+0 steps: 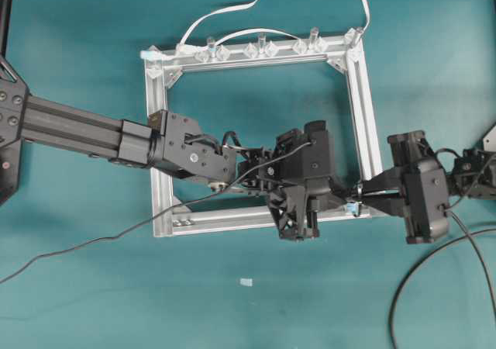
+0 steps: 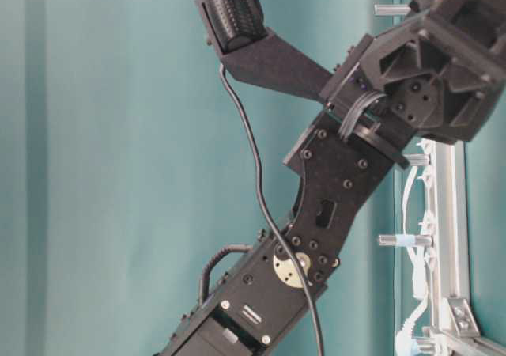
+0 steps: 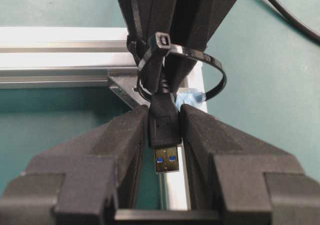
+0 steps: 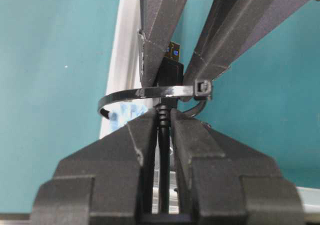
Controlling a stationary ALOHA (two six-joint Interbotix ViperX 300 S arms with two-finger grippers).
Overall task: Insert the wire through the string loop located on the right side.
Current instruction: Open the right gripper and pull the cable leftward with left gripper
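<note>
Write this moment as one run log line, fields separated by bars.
left end effector: shut on plug | right end effector: shut on wire | black zip-tie loop: around plug neck | frame: below

Both arms are matte black plastic plates dotted with small silver screws (image 2: 348, 183), plus a thin black cable (image 2: 251, 166) looping alongside.

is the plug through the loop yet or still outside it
Through. In the left wrist view the plug sits on the near side of the black loop, clamped in the left claw; the right claw grips the wire behind it.
</note>
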